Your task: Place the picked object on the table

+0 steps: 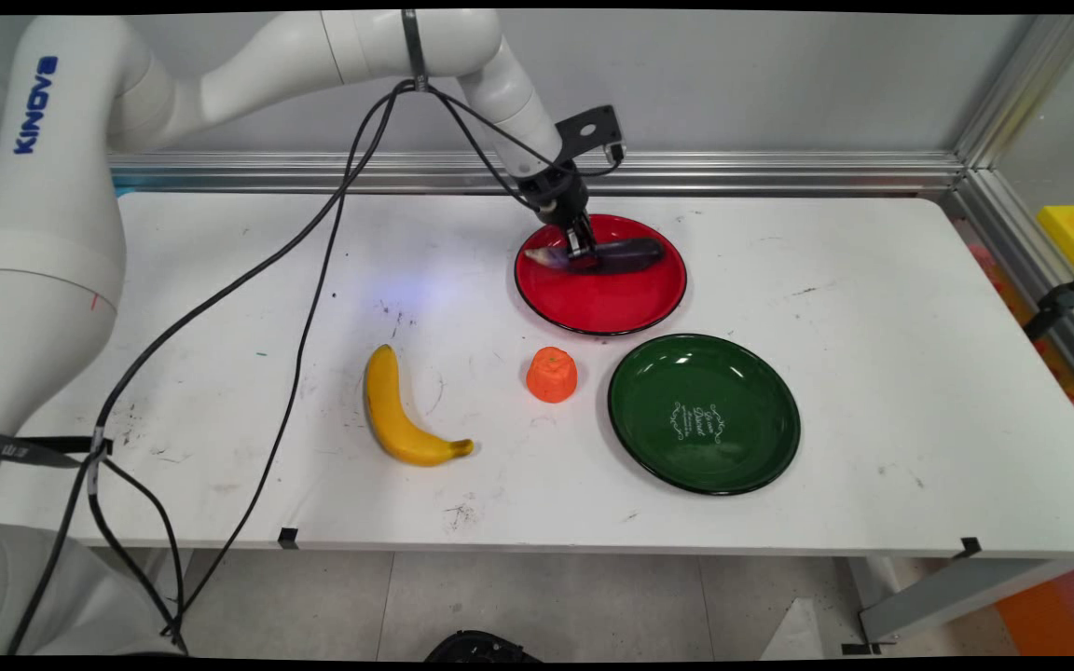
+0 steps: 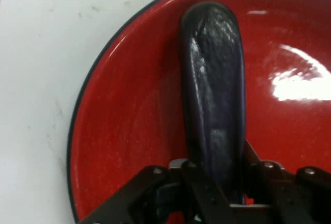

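Gripper [image 1: 580, 250] is down over the red plate [image 1: 602, 308] in upper centre of main view, fingers clenched on a dark purple eggplant [image 1: 635, 252]. The eggplant lies across the far part of the plate, long body pointing to frame right, pale stem end sticking out to the left of the gripper. Can't tell if it rests on the plate or is just off it.

Hand view: eggplant [image 2: 214, 94] runs up from between the fingers to upper centre of frame, glossy & wrinkled, w/ red plate [image 2: 129, 120] behind it & white table [image 2: 36, 79] at frame left. Fingers press it on both sides near bottom edge.

Elsewhere in main view: green plate [image 1: 742, 373] sits at lower right of the red one, rims near but apart. Small orange piece of fruit [image 1: 552, 375] stands just left of the green plate, below the red plate. Banana [image 1: 397, 415] lies left of that, centre-left of frame, stem end toward lower right. All on the white table [image 1: 873, 280]. Black cables hang from the arm across the left part of the table.
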You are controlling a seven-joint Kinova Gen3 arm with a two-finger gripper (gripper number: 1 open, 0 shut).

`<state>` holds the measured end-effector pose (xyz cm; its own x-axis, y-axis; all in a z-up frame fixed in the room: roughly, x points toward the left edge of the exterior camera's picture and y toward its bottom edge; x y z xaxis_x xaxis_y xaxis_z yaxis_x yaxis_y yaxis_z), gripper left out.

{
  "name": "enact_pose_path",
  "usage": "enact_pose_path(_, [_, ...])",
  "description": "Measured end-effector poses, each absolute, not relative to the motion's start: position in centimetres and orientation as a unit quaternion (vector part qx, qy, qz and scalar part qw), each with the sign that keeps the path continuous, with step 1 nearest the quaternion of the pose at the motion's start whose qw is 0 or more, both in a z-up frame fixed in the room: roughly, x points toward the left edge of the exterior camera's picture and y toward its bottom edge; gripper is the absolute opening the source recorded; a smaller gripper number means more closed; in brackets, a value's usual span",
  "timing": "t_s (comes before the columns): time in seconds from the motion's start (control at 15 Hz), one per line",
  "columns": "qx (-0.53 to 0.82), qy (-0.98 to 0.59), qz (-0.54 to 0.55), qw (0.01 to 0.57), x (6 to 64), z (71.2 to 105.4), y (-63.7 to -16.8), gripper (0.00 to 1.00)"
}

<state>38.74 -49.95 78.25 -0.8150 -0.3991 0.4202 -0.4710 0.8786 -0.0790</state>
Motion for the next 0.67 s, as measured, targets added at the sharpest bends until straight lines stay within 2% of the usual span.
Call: enact_pose_path(0.67, [0.233,-0.947,0.072,0.208,37.2,84.9,-46.2,0.00])
